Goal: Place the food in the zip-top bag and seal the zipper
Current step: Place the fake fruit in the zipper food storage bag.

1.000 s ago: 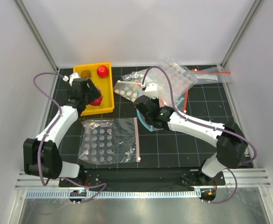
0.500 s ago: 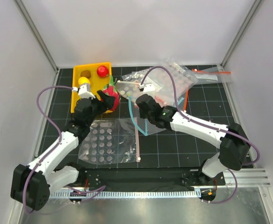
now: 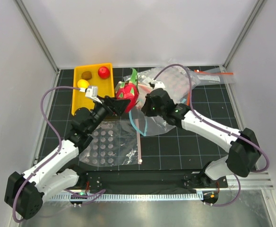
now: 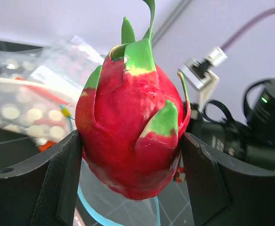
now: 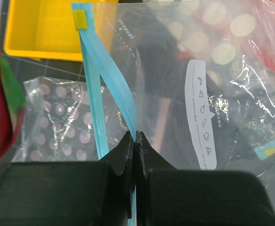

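Left jaws: spread wide, clamped on both flanks of the pink-red fruit (image 4: pixel 133 127). Right jaws: pressed together on the blue zipper (image 5: pixel 111 89), pinching one lip of the mouth. Over the black table (image 3: pixel 185 146), hold the clear bag (image 5: pixel 175 94) by that lip, raised and taut, to leave the mouth gaping toward the left arm. Leave the yellow tray (image 3: pixel 77 106) alone for now, with lemon (image 3: pixel 83 83), kiwi (image 3: pixel 86 74) and red ball (image 3: pixel 103 72) waiting inside. Bring the fruit, hanging in the air just beside the bag, squarely through the gap and well past the strip before letting go. Mind the green leaves, likely to snag on plastic.
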Available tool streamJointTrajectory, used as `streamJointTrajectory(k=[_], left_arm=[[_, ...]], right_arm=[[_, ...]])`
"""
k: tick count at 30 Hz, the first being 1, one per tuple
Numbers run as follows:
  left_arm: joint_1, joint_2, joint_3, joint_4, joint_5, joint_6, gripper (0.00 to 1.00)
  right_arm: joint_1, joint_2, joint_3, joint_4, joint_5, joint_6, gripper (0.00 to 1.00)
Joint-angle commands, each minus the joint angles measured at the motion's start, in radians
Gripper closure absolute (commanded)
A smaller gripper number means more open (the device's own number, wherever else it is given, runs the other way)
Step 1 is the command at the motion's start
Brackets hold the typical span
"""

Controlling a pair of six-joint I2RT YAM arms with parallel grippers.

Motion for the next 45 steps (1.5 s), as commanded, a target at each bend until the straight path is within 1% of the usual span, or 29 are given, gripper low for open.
streamJointTrajectory(k=[1,2,6,8,16,22,25,27,28,31,35,40,45], left_arm=[[-0.026,-0.006,0.017,0.229,0.093,-0.004,0.66],[-0.029,-0.005,0.013,0.244,0.099,-0.007,0.65],[-0.046,0.010,0.010,0.321,0.134,-0.007,0.65],[-0.056,0.023,0.006,0.344,0.160,-0.006,0.65],[-0.078,0.102,-0.043,0.562,0.199,-0.001,0.66],[-0.085,0.194,-0.079,0.685,0.193,0.002,0.67],[-0.096,0.271,-0.090,0.773,0.194,0.031,0.67],[-0.098,0.340,-0.095,0.868,0.205,0.025,0.67],[-0.099,0.359,-0.092,0.889,0.213,0.019,0.67],[-0.105,0.408,-0.076,0.898,0.205,0.019,0.68],[-0.118,0.431,-0.084,0.896,0.179,0.057,0.68],[-0.131,0.457,-0.086,0.892,0.173,0.111,0.66],[-0.161,0.471,-0.064,0.818,0.173,0.171,0.65]], right_arm=[[-0.048,-0.074,-0.017,0.088,-0.181,0.080,0.99],[-0.055,-0.080,-0.019,0.089,-0.233,0.089,0.99],[-0.068,-0.109,-0.028,0.117,-0.307,0.126,0.99],[-0.076,-0.132,-0.031,0.124,-0.327,0.149,0.99],[-0.128,-0.213,-0.065,0.150,-0.428,0.222,0.99],[-0.174,-0.236,-0.095,0.172,-0.453,0.262,0.99],[-0.219,-0.229,-0.130,0.233,-0.525,0.320,0.99],[-0.248,-0.213,-0.141,0.265,-0.577,0.348,0.99],[-0.256,-0.212,-0.147,0.269,-0.585,0.350,0.99],[-0.280,-0.209,-0.155,0.272,-0.594,0.347,0.99],[-0.299,-0.221,-0.155,0.258,-0.595,0.336,0.99],[-0.326,-0.242,-0.144,0.215,-0.560,0.307,0.99],[-0.374,-0.238,-0.144,0.203,-0.571,0.293,0.99]])
